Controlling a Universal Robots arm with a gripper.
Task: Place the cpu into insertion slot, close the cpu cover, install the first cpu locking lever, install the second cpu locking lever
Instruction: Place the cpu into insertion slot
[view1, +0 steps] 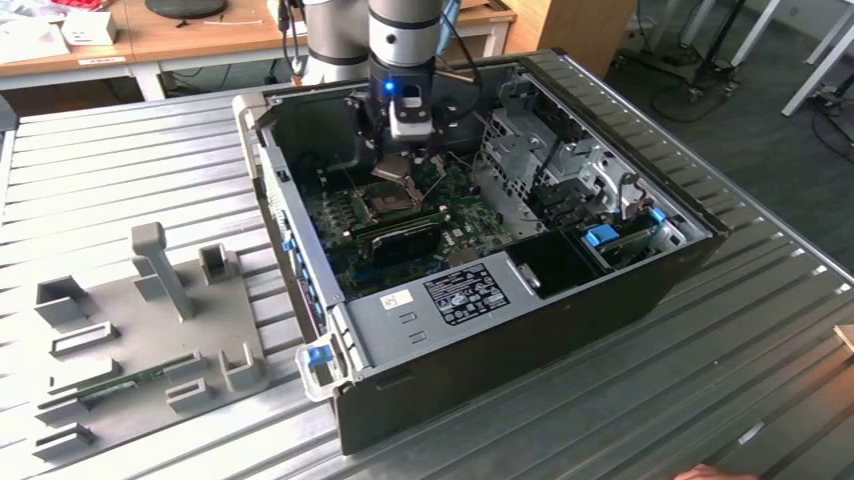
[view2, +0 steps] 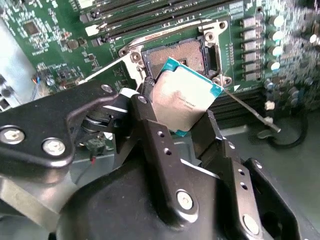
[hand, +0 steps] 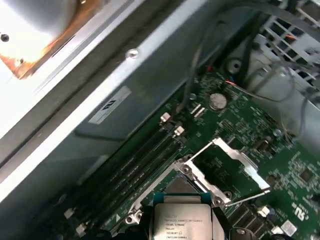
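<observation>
Gripper (view2: 177, 117) pinching cpu (view2: 185, 92) by opposite edges; chip tilted, hanging just above insertion slot (view2: 180, 54). Cpu cover (hand: 239, 156) stands open beside socket. Judgement: placement needs chip level, corners matched to socket, straight descent, no sliding across contacts.

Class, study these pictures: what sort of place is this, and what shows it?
Probably a robotics lab or workshop: a robot arm, its hand holding a chip, works inside an open computer case on a ribbed metal table, with wooden desks behind.
</observation>
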